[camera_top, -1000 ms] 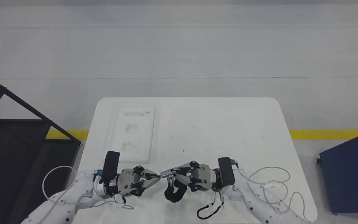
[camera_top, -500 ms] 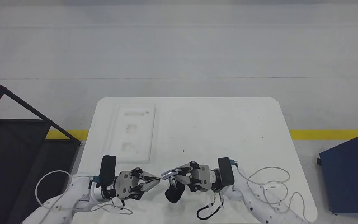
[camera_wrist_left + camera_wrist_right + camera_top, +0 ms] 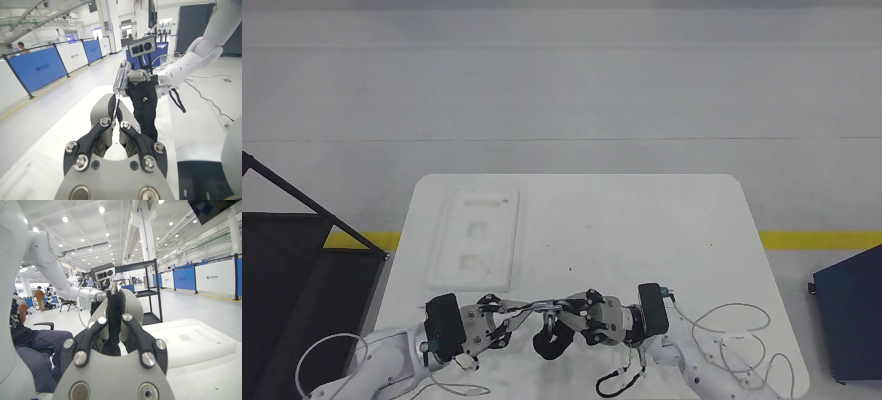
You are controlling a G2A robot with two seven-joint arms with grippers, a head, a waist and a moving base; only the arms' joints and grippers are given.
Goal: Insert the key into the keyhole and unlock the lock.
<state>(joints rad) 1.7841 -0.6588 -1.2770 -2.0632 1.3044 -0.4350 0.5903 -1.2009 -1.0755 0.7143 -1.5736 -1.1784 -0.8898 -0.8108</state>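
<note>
left gripper [image 3: 115, 113] with key [image 3: 117, 98] in lock [image 3: 122, 78]

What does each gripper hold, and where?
Left gripper pinches the key by its head; right gripper clamps the padlock by its side, keyhole end free.

Top view looks down from above the arms, far off, taking in the whole table [image 3: 642, 230] and the floor beyond. Left wrist view sits close behind the left gripper [image 3: 115, 111], right wrist view close behind the right gripper [image 3: 113, 302], facing each other. All three share the lock [image 3: 543, 312] between them.
</note>
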